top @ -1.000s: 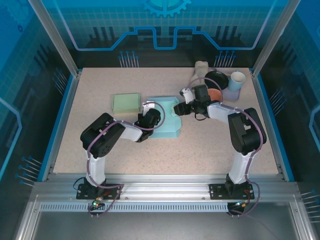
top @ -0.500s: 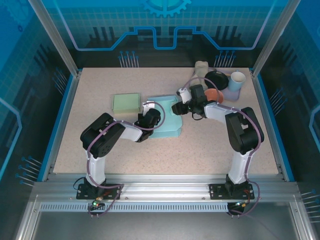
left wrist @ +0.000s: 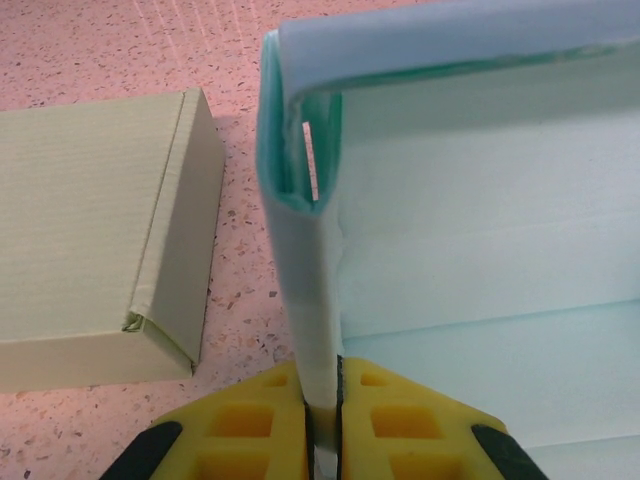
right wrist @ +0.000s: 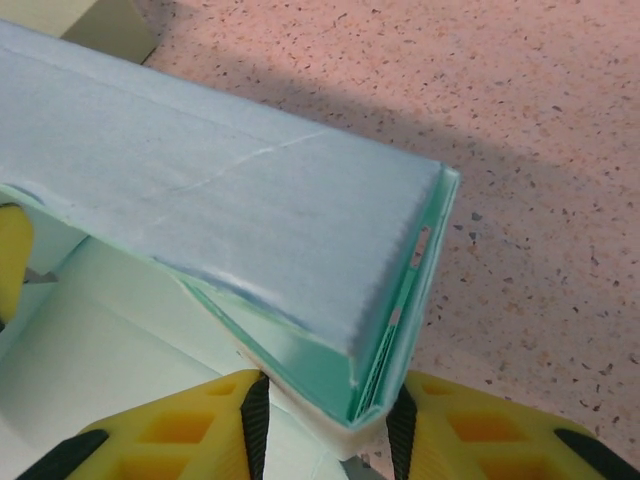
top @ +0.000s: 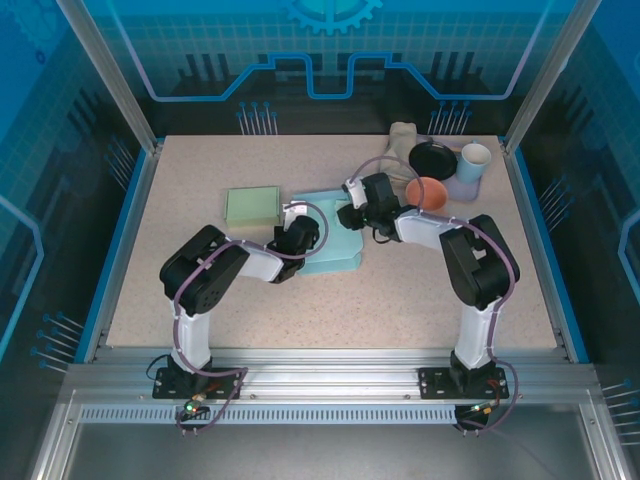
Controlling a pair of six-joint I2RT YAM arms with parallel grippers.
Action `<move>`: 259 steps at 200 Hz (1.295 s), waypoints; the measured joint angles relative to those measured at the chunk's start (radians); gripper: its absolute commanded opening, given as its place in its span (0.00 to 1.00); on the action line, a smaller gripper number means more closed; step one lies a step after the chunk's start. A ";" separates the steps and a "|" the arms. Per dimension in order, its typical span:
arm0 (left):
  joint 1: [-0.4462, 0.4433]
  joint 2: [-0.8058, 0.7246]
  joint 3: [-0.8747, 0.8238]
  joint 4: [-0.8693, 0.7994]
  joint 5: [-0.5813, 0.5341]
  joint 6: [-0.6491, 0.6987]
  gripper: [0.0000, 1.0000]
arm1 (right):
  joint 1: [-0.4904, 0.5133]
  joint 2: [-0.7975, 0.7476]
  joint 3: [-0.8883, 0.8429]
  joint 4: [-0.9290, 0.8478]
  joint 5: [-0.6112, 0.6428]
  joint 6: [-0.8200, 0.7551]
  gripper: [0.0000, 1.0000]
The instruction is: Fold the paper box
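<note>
Paper box (top: 335,252), teal, part-folded: your left gripper (left wrist: 322,400) pinches one wall; your right gripper (right wrist: 325,418) clamps a doubled-over wall.

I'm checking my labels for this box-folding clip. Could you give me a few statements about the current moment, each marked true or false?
1. The left end effector is shut on a wall of the teal paper box. True.
2. In the top view, the green box lies to the right of the teal paper box. False: it lies to its left.
3. The right end effector hangs open, away from the box. False: it is shut on a folded wall of it.
4. An orange bowl sits toward the far right of the table. True.
</note>
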 measured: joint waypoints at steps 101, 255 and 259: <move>0.037 -0.012 -0.003 -0.002 0.066 -0.026 0.12 | 0.120 0.030 0.005 0.059 0.396 0.031 0.27; 0.047 -0.021 -0.011 0.002 0.108 -0.038 0.12 | 0.082 0.051 -0.017 0.151 0.325 0.090 0.37; 0.048 -0.022 -0.011 0.002 0.110 -0.038 0.12 | 0.074 0.051 -0.019 0.158 0.296 0.090 0.37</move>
